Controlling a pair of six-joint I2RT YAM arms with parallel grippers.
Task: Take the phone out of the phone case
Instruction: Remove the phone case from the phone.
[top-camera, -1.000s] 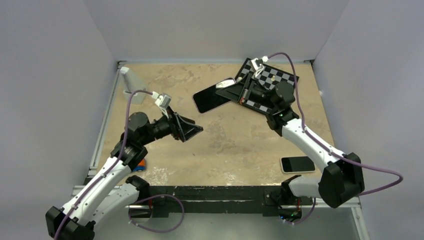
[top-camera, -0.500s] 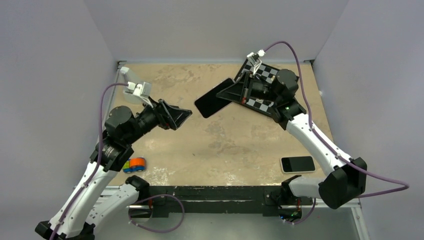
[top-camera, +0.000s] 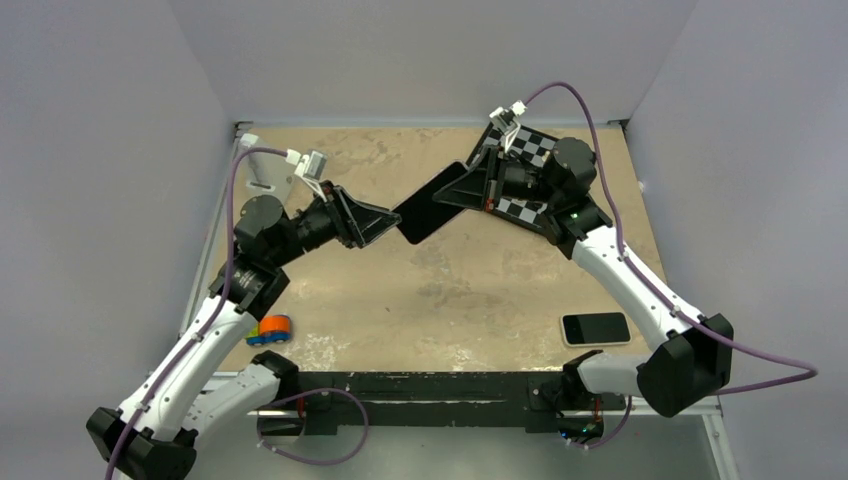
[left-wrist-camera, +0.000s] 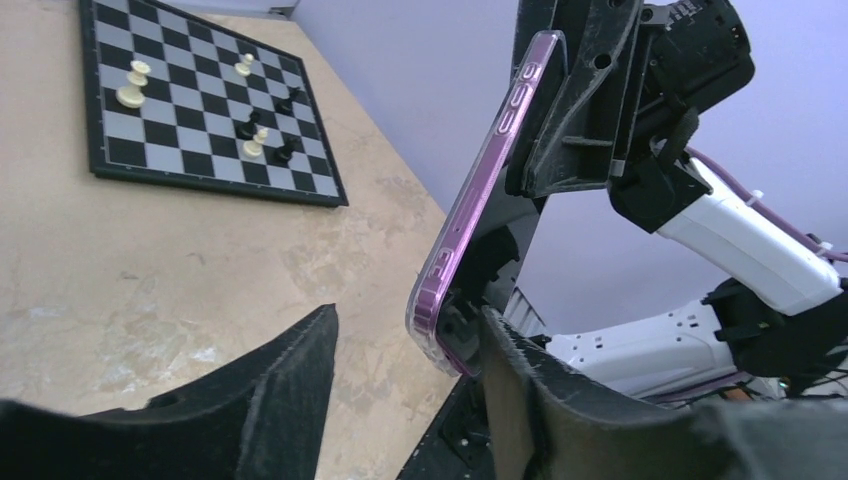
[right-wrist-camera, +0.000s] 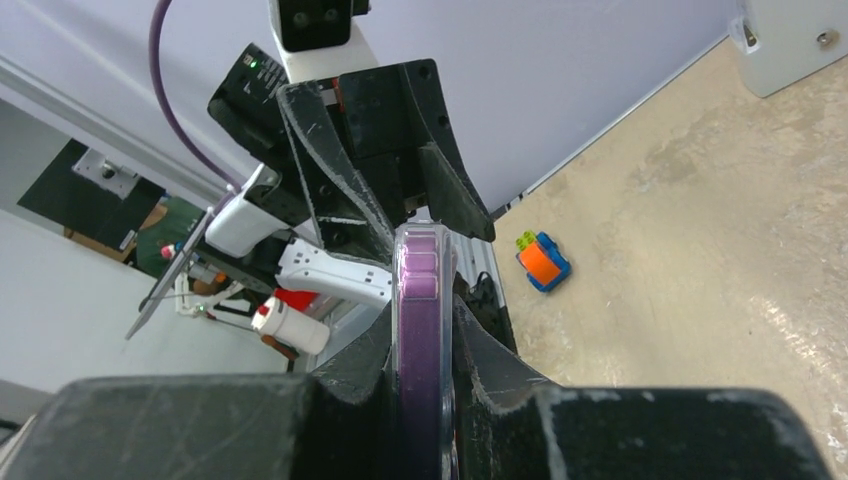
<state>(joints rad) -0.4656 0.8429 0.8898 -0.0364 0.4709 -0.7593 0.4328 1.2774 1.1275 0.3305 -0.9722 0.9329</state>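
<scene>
We hold the phone (top-camera: 430, 205) midair for peeling.
Right fingers (right-wrist-camera: 495, 375) clamp the phone case (left-wrist-camera: 480, 190); left fingers (left-wrist-camera: 285, 385), half-open, straddle its end.

You see a glossy black rectangular phone (top-camera: 432, 203) in a smooth, translucent purple-tinged plastic case (left-wrist-camera: 478, 190); the mottled tan tabletop (top-camera: 450, 290) looks matt and rough.

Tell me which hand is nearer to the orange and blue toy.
Left. The left hand sits up-table and right of the toy, its fingers straddling the free end of the phone case; the right hand grips its other end, farther off, near the chessboard.
</scene>
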